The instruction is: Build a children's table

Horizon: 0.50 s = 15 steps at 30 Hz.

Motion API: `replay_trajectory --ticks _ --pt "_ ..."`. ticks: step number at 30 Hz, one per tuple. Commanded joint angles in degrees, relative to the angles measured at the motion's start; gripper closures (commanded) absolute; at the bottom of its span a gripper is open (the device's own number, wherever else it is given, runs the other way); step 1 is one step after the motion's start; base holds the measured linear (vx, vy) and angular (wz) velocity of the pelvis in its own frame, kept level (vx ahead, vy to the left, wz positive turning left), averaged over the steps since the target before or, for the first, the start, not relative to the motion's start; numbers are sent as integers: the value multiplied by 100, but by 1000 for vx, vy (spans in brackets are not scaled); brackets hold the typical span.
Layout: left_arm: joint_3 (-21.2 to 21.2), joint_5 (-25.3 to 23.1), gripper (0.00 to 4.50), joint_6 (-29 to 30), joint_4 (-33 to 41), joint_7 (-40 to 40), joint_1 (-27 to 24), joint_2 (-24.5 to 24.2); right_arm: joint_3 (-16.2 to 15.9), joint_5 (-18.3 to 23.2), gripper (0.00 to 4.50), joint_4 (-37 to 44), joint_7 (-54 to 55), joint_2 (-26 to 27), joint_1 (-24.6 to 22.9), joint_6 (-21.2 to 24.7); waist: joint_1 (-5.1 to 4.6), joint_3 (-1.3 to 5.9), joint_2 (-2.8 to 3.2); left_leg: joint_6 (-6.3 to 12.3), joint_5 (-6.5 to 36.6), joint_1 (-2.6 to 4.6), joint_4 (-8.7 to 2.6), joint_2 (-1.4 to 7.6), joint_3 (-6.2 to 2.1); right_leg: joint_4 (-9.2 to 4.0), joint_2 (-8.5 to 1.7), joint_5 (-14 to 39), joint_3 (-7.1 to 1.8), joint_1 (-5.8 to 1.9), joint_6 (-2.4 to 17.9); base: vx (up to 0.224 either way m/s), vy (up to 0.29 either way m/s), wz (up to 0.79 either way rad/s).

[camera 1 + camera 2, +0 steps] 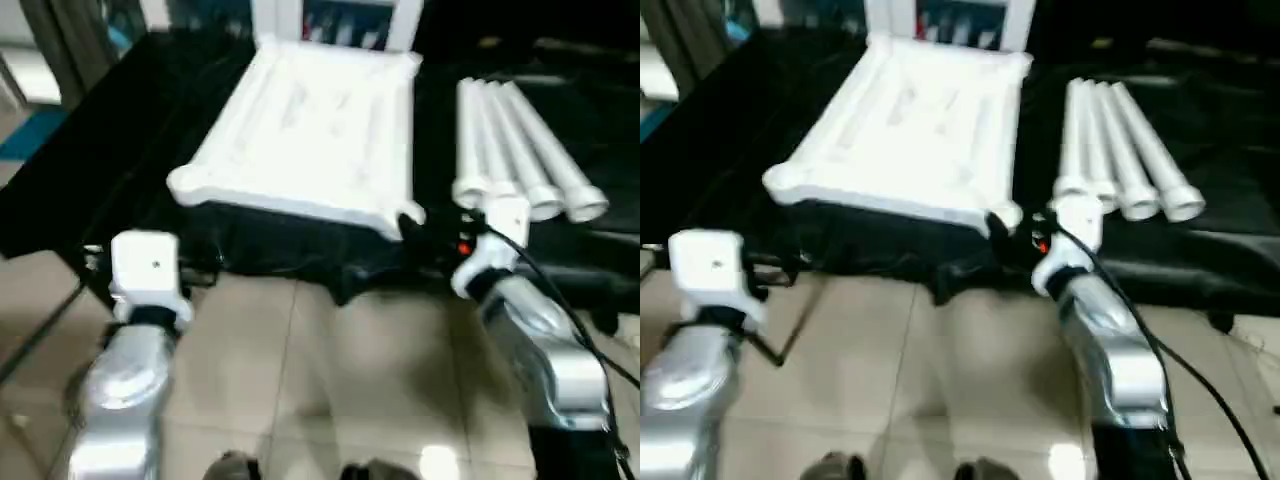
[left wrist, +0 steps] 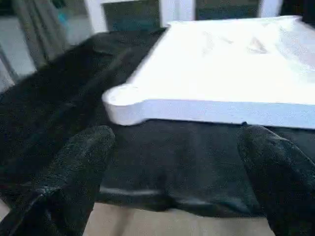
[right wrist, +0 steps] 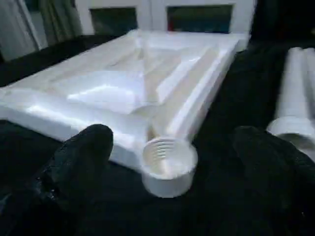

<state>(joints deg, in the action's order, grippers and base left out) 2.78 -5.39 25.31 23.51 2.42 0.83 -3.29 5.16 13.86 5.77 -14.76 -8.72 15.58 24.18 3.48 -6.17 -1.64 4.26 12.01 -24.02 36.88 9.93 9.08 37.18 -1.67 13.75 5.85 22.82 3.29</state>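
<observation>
The children's table top (image 1: pixel 310 130) lies upside down on a black cloth, white, with its ribbed underside facing up. Several white tube legs (image 1: pixel 520 150) lie side by side to its right. My left gripper (image 2: pixel 177 167) is open and empty, a little short of the top's near left corner socket (image 2: pixel 123 98). My right gripper (image 3: pixel 172 167) is open too. Its black fingers (image 3: pixel 83 157) stand on either side of the threaded near right corner socket (image 3: pixel 167 164) without touching it. The silver forearms (image 1: pixel 540 350) reach in from the near side.
A black cloth (image 1: pixel 110 160) covers the low work surface and hangs over its front edge. A white glass-door cabinet (image 1: pixel 340 25) stands behind it. Tiled floor (image 1: pixel 300 380) lies between me and the surface. A black cable (image 1: pixel 570 320) runs along my right forearm.
</observation>
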Motion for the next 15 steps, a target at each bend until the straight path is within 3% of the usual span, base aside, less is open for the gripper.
replay_trajectory --ticks 1,3,4,5,6,7,8,9,10,11,12,13,14,15 --pt "-19 8 0 -63 -237 -68 213 68 105 85 5 -96 115 15 112 114 92 487 12 -212 76 -6 -364 188 -122 -675 -702 670 -426 -462 -51 -57 -114 -3" --pt "-77 33 0 -73 -337 -44 295 101 104 78 5 -105 172 -20 134 186 103 484 3 -345 470 168 -443 219 -105 -746 -598 1078 -421 -381 -408 -72 -69 2" --pt "-108 62 0 -132 -402 -14 323 114 99 94 5 -125 170 -20 136 193 115 475 86 -393 535 171 -475 217 -114 -756 -582 1218 -400 -375 -416 -71 -25 4" --pt "-133 90 0 -222 -601 59 361 75 -100 -127 5 -71 283 -18 52 177 109 445 82 -535 1056 286 -536 227 -104 -873 -561 2180 -349 -326 -494 -55 11 0" --pt "-190 41 0 -246 -629 12 392 99 -114 -134 5 -12 263 -53 13 195 92 389 153 -675 1734 438 -577 242 -113 -977 -585 3145 -297 -295 -514 -55 11 0" --pt "-186 94 0 -233 -670 101 428 57 -157 -129 5 111 274 12 -87 189 75 368 186 -724 2084 542 -585 257 -126 -1060 -585 3563 -254 -270 -530 0 0 0" --pt "-186 94 0 -233 -670 101 428 57 -157 -129 5 111 274 12 -87 189 42 338 174 -759 2468 642 -597 268 -142 -1131 -562 3889 -180 -258 -538 0 0 0" --pt "-218 114 0 -264 -740 206 492 -30 -149 -119 5 271 323 127 -245 186 -46 318 250 -780 3199 833 -604 313 -198 -1237 -500 4017 49 -306 -503 0 0 0" --pt "-228 103 0 -268 -741 221 490 -59 -139 -126 5 337 355 165 -319 207 -63 280 334 -789 3818 962 -683 432 -259 -1231 -420 3862 211 -306 -458 -4 67 -13" --pt "-226 74 0 -213 -723 215 486 -89 -145 -143 5 426 383 187 -412 217 -15 277 486 -908 5277 548 -1352 844 -381 187 -273 2281 208 -832 -168 -9 53 -12" --pt "-226 74 0 -213 -723 215 486 -89 -145 -143 5 426 383 187 -412 217 86 283 481 -871 5654 617 -1498 771 -298 443 -162 1239 94 -713 -91 -9 53 -12" --pt "-199 63 0 -164 -686 213 494 -110 -168 -151 5 531 410 197 -505 231 49 322 245 -722 5534 832 -1394 819 -305 356 -318 1383 -101 -619 -37 55 -22 -7" --pt "-122 135 0 -118 -671 255 535 -128 -184 -150 5 556 472 260 -580 212 10 382 -2 -766 4794 959 -893 388 -158 -395 -572 3182 -457 -589 -39 106 -65 -13" --pt "-66 151 0 -124 -678 269 551 -176 -247 -225 5 485 569 307 -628 181 157 317 -14 -503 2326 611 130 -7 30 -1218 -1172 5710 -749 -747 -149 106 -65 -13"
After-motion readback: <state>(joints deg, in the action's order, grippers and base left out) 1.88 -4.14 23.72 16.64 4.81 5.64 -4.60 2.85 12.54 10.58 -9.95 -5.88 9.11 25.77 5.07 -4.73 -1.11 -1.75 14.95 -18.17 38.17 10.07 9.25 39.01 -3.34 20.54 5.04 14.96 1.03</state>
